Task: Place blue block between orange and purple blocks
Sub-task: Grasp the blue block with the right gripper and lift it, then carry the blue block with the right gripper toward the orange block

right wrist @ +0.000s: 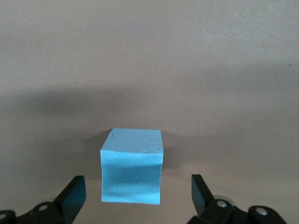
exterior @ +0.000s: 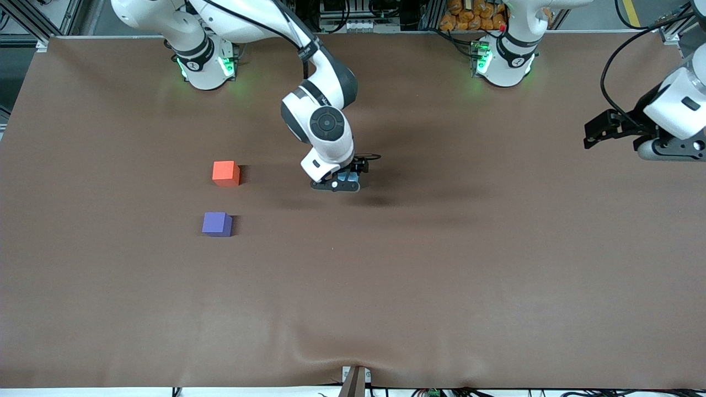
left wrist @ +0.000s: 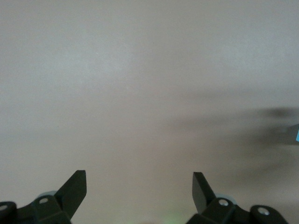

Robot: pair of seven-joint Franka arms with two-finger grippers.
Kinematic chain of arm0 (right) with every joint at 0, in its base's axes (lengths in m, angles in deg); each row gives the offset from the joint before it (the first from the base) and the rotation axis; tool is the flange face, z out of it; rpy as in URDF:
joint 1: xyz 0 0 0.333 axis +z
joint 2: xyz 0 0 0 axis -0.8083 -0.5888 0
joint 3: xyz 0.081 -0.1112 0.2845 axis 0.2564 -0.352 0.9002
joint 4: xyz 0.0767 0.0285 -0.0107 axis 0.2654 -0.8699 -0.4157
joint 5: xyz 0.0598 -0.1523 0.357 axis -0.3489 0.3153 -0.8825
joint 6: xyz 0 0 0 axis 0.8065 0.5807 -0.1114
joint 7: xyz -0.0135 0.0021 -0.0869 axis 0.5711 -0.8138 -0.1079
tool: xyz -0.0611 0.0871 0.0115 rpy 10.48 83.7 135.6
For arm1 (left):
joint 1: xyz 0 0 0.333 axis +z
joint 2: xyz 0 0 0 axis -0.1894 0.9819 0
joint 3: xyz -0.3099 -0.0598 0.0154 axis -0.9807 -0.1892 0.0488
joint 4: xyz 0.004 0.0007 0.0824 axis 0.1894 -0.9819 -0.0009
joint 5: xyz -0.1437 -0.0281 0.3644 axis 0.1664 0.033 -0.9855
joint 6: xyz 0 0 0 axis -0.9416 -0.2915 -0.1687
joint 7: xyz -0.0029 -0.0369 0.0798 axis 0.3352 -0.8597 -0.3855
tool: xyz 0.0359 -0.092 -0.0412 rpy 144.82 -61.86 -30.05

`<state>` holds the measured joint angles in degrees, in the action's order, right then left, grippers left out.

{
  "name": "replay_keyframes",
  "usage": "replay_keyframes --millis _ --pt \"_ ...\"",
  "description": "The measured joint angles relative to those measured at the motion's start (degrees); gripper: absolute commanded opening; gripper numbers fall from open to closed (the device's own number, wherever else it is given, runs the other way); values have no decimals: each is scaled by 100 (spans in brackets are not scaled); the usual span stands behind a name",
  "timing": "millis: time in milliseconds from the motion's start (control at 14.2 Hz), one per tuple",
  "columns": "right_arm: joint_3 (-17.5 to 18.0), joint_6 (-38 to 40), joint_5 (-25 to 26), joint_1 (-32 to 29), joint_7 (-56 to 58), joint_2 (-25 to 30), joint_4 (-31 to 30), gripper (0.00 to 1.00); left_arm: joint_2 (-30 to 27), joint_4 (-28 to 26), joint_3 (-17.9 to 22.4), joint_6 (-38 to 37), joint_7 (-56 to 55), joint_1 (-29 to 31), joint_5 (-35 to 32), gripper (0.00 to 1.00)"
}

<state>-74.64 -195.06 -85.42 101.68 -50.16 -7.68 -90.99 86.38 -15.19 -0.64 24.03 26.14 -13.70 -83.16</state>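
Note:
The blue block (exterior: 348, 176) (right wrist: 132, 168), a light sky-blue cube, rests on the brown table near its middle. My right gripper (exterior: 341, 183) (right wrist: 138, 183) is above it and open. The orange block (exterior: 225, 172) and the purple block (exterior: 216, 224) sit apart toward the right arm's end, the purple one nearer to the front camera. My left gripper (exterior: 593, 135) (left wrist: 139, 179) waits open high over the table toward the left arm's end, holding nothing.
The brown cloth table (exterior: 441, 275) stretches wide around the blocks. The two arm bases (exterior: 207, 66) (exterior: 504, 60) stand along its edge farthest from the front camera. A small bracket (exterior: 356, 380) sits at the edge nearest that camera.

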Motion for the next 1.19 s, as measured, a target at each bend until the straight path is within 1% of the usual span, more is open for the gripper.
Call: replay_keyframes --millis 211,491,561,632,702,772,842,912,982,1193 --pt "-3 -189 27 6 -48 -103 1 100 15 113 17 0 33 220 165 100" --pt "-2 -259 51 66 -271 -214 1 100 38 125 -100 -2 33 96 165 100" --pt "-2 -266 54 88 -293 -233 1 89 61 125 -125 -3 33 29 160 100" --pt "-2 -275 58 107 -306 -252 1 81 88 125 -136 -3 33 -30 132 100" --pt "-2 -288 67 120 -312 -271 2 77 124 123 -145 -5 35 -59 90 100" --pt "-3 -308 80 133 -319 -290 2 75 168 121 -149 -7 66 -64 67 100" --pt "-3 -348 89 149 -326 -306 2 57 226 118 -148 -7 147 -64 54 100" --pt "-2 -366 94 166 -339 -317 2 23 293 118 -148 -6 181 -64 23 100" --pt "-3 -373 98 179 -357 -323 2 0 353 118 -150 -5 196 -65 -28 100" --pt "-32 -370 104 180 -389 -315 85 0 390 138 -149 -42 287 -44 -96 100"
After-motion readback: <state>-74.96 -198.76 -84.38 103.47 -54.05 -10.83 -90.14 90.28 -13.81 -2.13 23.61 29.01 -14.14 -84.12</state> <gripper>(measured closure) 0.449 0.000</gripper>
